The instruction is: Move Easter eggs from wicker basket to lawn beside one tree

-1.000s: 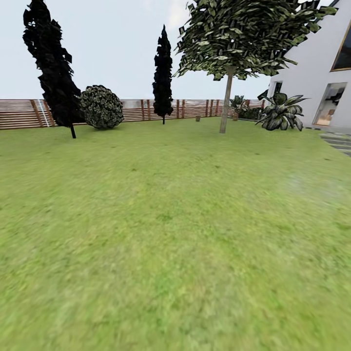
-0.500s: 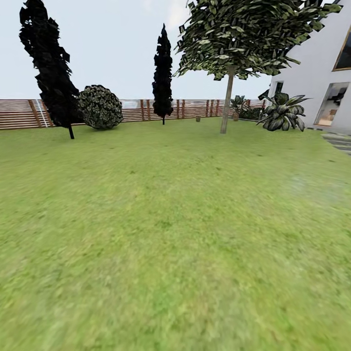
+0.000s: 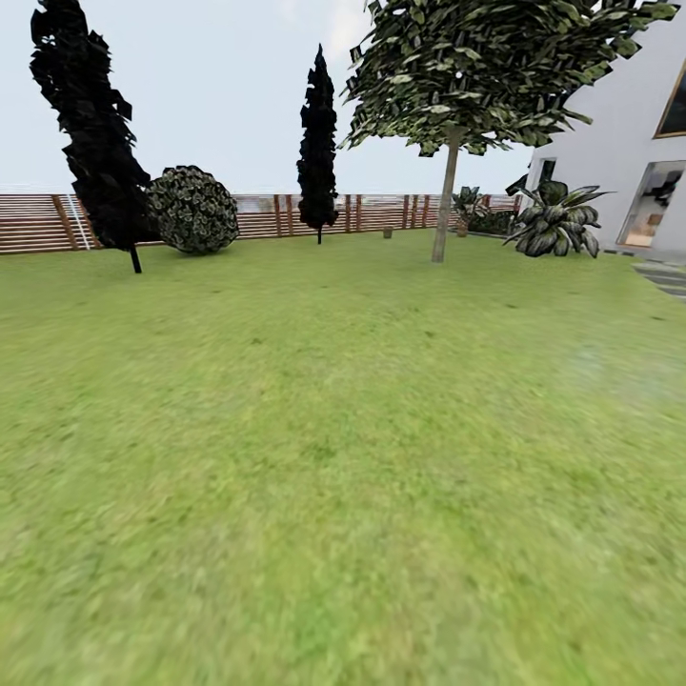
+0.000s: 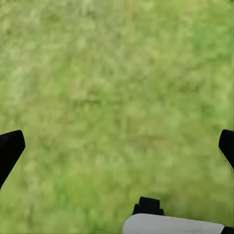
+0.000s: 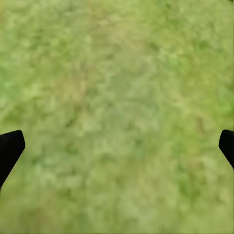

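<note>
Looking out from my head camera, the lawn (image 3: 324, 457) spreads wide and bare in front of me, running back to a brown slatted fence (image 3: 38, 221) along the far edge of the garden. At far left a dark cypress (image 3: 88, 133) stands before that fence, a round shrub (image 3: 192, 210) just beside it. Near the middle a second, thinner cypress (image 3: 318, 143) rises at the fence line. Right of it stands the tree (image 3: 444, 195), its pale straight trunk on the grass and its leafy crown spread high; nothing lies between me and it but open grass. Further right a broad-leaved plant (image 3: 554, 221) sits near the white house (image 3: 619, 133), with grey paving (image 3: 667, 278) at the edge. My left gripper (image 4: 117, 151) hangs over grass, fingers spread wide with nothing between them. My right gripper (image 5: 117, 151) is likewise spread over bare grass
</note>
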### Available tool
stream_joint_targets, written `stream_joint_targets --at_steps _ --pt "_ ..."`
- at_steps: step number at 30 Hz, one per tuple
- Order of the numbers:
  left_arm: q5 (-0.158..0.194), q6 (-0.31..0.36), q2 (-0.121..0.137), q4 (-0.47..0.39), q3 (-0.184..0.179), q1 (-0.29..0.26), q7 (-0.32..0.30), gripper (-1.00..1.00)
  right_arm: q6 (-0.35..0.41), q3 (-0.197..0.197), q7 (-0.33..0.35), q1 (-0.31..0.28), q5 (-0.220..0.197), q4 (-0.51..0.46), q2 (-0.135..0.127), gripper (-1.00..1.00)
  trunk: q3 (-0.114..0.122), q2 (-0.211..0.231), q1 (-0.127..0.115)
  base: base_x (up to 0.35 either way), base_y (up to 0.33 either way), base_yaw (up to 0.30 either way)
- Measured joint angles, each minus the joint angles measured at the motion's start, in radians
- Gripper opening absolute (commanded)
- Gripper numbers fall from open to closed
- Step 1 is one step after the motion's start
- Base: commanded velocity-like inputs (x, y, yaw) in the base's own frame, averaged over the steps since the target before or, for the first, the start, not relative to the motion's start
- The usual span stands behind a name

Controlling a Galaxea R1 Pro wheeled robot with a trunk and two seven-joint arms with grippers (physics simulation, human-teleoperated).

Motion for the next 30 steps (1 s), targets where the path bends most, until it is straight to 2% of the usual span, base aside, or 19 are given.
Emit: stream_joint_targets --at_steps 30 --pt "0.000 0.000 0.001 0.000 0.001 0.000 0.000 1.00 0.000 -0.002 0.000 0.000 -0.001 -0.002 -0.001 1.00 0.000 0.000 0.000 0.334 0.000 0.000"
